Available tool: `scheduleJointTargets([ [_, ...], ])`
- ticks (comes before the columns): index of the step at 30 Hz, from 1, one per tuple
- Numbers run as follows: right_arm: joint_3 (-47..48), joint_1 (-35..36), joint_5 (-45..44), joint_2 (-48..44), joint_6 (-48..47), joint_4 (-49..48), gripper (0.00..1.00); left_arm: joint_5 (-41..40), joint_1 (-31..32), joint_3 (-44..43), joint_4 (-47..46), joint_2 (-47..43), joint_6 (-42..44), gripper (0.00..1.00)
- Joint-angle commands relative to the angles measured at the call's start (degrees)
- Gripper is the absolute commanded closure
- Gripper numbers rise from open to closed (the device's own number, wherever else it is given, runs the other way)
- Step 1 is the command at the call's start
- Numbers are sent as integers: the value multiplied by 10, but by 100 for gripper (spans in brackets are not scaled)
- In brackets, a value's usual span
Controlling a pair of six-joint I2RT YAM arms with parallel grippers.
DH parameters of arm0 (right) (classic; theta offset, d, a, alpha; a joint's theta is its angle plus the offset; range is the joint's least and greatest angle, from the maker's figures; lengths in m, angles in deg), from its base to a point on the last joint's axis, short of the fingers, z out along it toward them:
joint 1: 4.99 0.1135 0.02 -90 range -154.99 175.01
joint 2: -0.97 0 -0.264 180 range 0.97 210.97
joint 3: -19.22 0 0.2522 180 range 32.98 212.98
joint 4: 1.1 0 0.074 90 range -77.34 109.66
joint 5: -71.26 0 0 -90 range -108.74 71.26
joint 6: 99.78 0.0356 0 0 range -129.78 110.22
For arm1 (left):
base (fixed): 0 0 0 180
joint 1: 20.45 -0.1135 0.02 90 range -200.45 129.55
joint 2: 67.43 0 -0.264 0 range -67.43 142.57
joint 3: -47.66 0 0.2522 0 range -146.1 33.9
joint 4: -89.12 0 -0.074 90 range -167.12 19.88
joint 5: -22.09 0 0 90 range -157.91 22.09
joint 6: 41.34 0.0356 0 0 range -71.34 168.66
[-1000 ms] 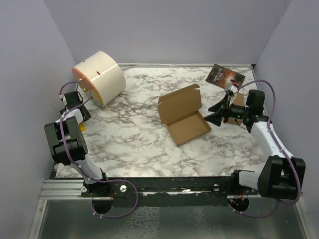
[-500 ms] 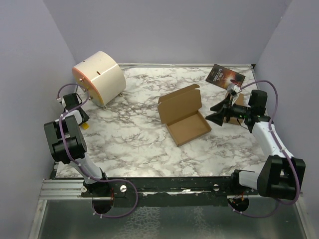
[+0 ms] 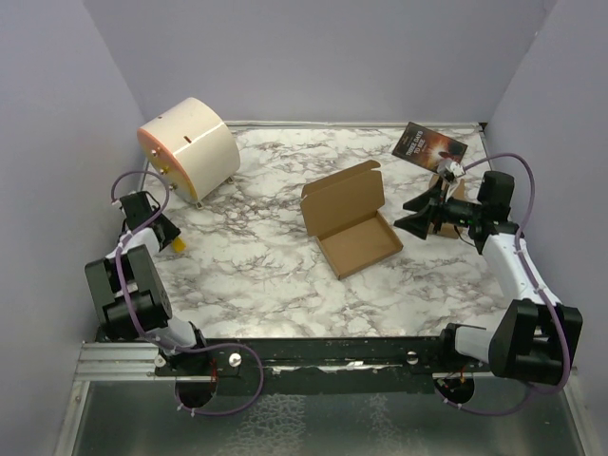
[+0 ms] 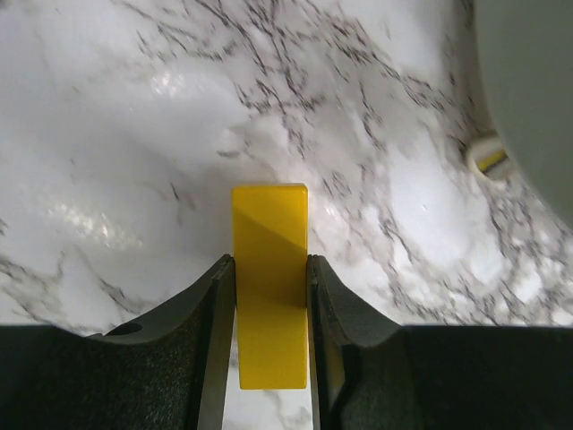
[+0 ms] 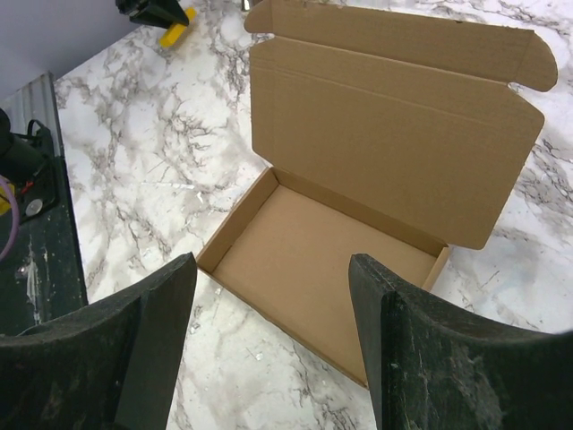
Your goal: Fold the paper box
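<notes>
The paper box (image 3: 350,223) lies mid-table as a shallow brown tray with its lid flap standing up at the back. It fills the right wrist view, paper box (image 5: 340,260), with nothing inside. My right gripper (image 3: 415,216) hangs just right of it, open and empty; in its own view the right gripper (image 5: 271,264) frames the tray from above. At the left edge my left gripper (image 3: 169,237) is low over the table. Its pads press both sides of a small yellow block (image 4: 269,269), so the left gripper (image 4: 270,278) is shut on it.
A large white cylinder with an orange face (image 3: 190,147) rests at the back left, its edge and a small foot (image 4: 488,157) close to my left gripper. A dark booklet (image 3: 429,147) lies back right. A smaller brown box (image 3: 456,195) sits behind my right gripper. Purple walls enclose the table.
My left gripper has moved nearer and a little right, and its jaws have closed onto the yellow block. The right gripper has barely moved. The paper box has not moved.
</notes>
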Motion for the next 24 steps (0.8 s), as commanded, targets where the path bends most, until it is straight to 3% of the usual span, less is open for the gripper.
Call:
scheduleJointTargets([
  [1, -6, -8, 29, -16, 21, -30, 31, 137, 0, 43, -20, -69, -48, 100],
  [9, -8, -10, 37, -6, 11, -31, 31, 313, 31, 178, -108, -220, -106, 100],
  [16, -2, -14, 51, -5, -21, -14, 30, 374, 160, 246, -204, -335, -153, 100],
  [20, -2, -21, 56, -3, -25, -13, 30, 398, 242, 292, -347, -386, -228, 100],
  [24, -2, -31, 66, 3, -24, -13, 29, 343, 334, 346, -509, -428, -293, 100],
])
